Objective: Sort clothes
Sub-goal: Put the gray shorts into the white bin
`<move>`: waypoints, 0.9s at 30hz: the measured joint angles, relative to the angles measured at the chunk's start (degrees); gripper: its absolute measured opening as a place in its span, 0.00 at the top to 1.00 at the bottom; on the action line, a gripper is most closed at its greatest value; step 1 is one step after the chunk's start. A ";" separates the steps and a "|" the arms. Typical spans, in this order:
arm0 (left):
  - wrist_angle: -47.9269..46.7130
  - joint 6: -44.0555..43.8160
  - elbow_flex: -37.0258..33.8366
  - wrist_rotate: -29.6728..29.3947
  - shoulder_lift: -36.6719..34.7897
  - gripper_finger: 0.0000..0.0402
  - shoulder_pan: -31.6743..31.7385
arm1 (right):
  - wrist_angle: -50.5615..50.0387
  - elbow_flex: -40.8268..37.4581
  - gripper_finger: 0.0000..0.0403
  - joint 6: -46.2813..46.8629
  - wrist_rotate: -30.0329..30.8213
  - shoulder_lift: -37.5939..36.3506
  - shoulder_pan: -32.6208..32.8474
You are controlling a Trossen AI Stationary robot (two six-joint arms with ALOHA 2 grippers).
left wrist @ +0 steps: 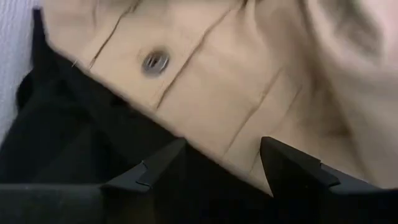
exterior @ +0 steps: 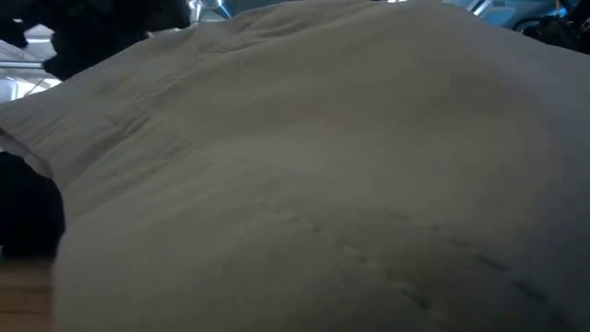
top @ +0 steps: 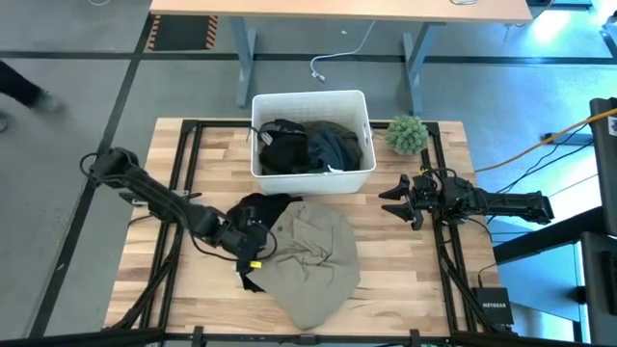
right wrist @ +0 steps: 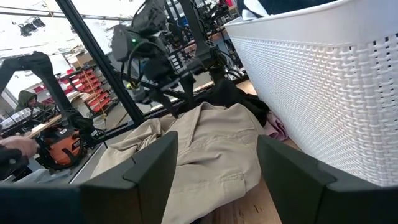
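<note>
The left claw (top: 253, 238) is down low on the worktop (top: 405, 280), right at the left edge of the pile of clothes. Its two fingers are spread apart and nothing is between them yet. Seen from the left wrist, the black garment (left wrist: 81, 143) lies right in front of the fingers, and the khaki garment (left wrist: 211, 93) lies on top of it, with a round button showing.

From above, the khaki garment (top: 313, 255) is a big floppy heap in the middle of the worktop, just in front of the white bin (top: 362, 135). It stretches from near the bin down toward the front edge — that is its long way. A bit of the black garment (top: 265, 204) sticks out at its upper left corner. A little pink cloth (right wrist: 278, 129) peeks out beside the bin. The bin already has dark clothes (top: 308, 146) inside.

The pile lies to the right of the left claw, touching it, so the left arm is the closer one. I think it only needs to push in a bit and pinch.

The right claw (top: 397, 200) waits by the right side of the bin, near the small green plant (top: 407, 133) — its fingers are apart too, and it holds nothing.
</note>
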 joint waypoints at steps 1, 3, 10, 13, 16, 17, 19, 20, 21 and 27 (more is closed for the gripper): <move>1.91 0.00 -0.24 0.32 0.52 0.50 0.20 | -0.01 0.01 0.41 0.00 -0.01 -0.02 0.02; 5.52 0.61 -0.68 0.98 1.67 0.50 0.27 | -0.01 -0.01 0.41 0.00 0.01 -0.01 0.01; 20.39 5.13 -0.96 2.60 3.58 0.50 0.27 | -0.01 0.01 0.41 0.00 0.01 0.00 0.02; 25.84 6.41 -0.96 2.60 3.63 0.50 0.72 | -0.01 -0.01 0.41 0.00 0.01 0.00 0.02; 29.07 4.09 -0.92 4.11 3.63 0.50 2.03 | -0.01 -0.01 0.41 0.00 -0.01 -0.02 0.02; 29.64 2.91 -0.92 5.11 3.74 0.50 2.68 | -0.01 -0.01 0.41 0.00 0.01 0.00 0.02; 31.03 0.40 -0.92 6.02 4.12 0.50 3.68 | -0.01 0.00 0.41 0.00 0.01 0.00 0.02; 31.45 -0.64 -0.92 6.02 4.28 0.50 4.18 | -0.01 -0.01 0.41 0.00 0.00 -0.01 0.01; 31.63 -1.76 -0.92 6.05 4.56 0.50 4.70 | -0.01 -0.01 0.41 0.00 -0.01 0.00 0.00; 33.08 -10.52 -0.92 6.38 8.98 0.50 7.28 | -0.01 -0.01 0.41 0.00 0.00 -0.02 0.02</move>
